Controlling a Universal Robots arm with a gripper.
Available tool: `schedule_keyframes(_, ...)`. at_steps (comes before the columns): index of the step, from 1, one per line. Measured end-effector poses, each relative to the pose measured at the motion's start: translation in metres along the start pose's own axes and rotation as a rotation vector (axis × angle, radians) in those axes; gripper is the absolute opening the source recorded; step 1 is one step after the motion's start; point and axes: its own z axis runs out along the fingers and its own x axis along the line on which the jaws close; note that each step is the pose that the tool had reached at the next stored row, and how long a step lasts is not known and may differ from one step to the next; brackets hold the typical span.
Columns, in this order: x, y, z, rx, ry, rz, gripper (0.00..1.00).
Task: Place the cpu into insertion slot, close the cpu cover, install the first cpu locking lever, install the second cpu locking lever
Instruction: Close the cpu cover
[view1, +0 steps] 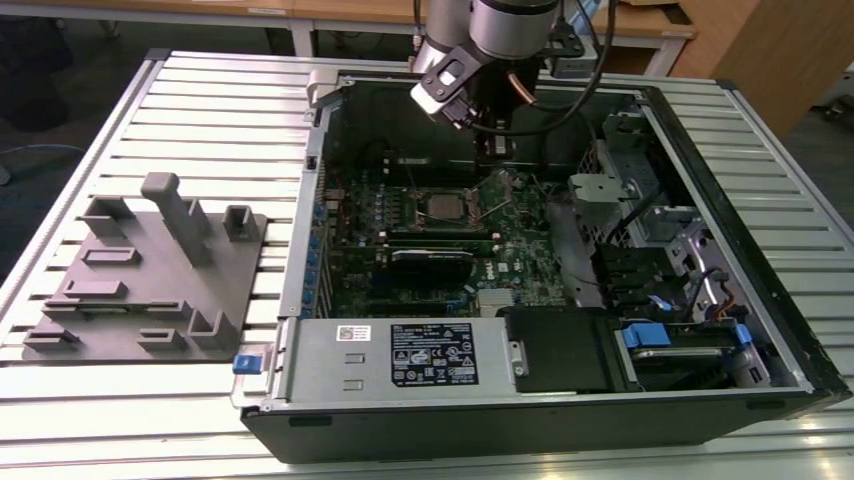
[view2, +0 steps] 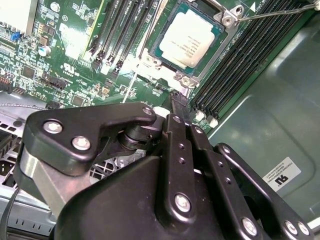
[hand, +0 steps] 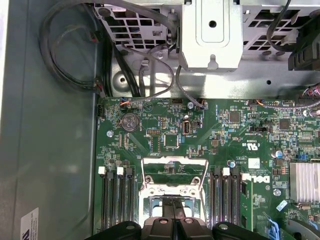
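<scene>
The cpu lies flat in the insertion slot of the green motherboard, its silver-grey top showing. In the first wrist view the cpu cover is a silvery frame that looks raised, with green board seen through its window. My gripper is shut, its two black fingers pressed together with nothing seen between them. It hangs over the board just beside the slot, with the fingertips at the cover's near edge. A thin wire locking lever sticks out past the slot's corner.
The open computer case lies on a slatted table. Rows of memory slots flank the socket. A metal drive cage, a power supply, cables and a heat sink crowd the board. A grey fixture block sits at the exterior view's left.
</scene>
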Motion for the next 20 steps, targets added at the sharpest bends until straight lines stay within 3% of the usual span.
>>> schedule_keyframes(8, 0.0004, 0.0104, 0.0006, 0.0, 0.0, 0.0, 0.11)
schedule_keyframes(20, 0.0014, 0.0346, 0.0022, 0.0001, -0.0001, 0.0, 0.11)
